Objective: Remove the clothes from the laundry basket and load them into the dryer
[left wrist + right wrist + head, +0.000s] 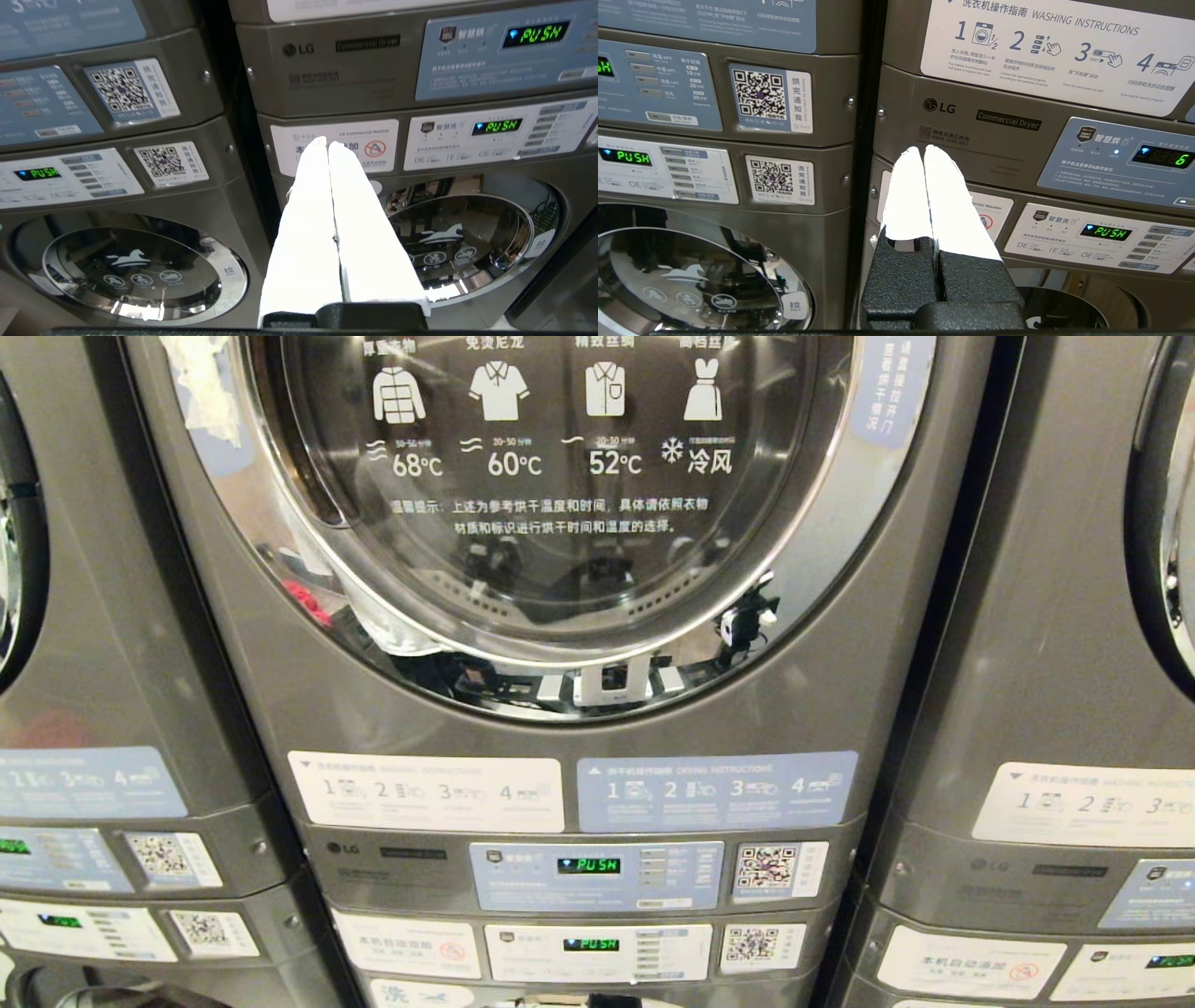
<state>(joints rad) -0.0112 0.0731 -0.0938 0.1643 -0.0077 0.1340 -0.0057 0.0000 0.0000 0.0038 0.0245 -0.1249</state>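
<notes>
The grey LG dryer [840,691] fills the head view, its round glass door [560,476] shut and printed with white garment icons and temperatures. The laundry basket is out of view, and I make out no clothes for certain; a red and pale shape [308,602] shows in the door's chrome ring. Neither arm appears in the head view. My left gripper [327,142] is shut and empty, its white fingers [303,233] pressed together and pointing at the washer panel below the dryer. My right gripper [923,149] is likewise shut and empty, low before the neighbouring machine's panel.
Matching grey stacked machines stand close on the left [112,663] and right [1055,663]. Control panels [597,875] below the dryer door read PUSH in green. Round washer doors [131,270] sit below the panels, shut.
</notes>
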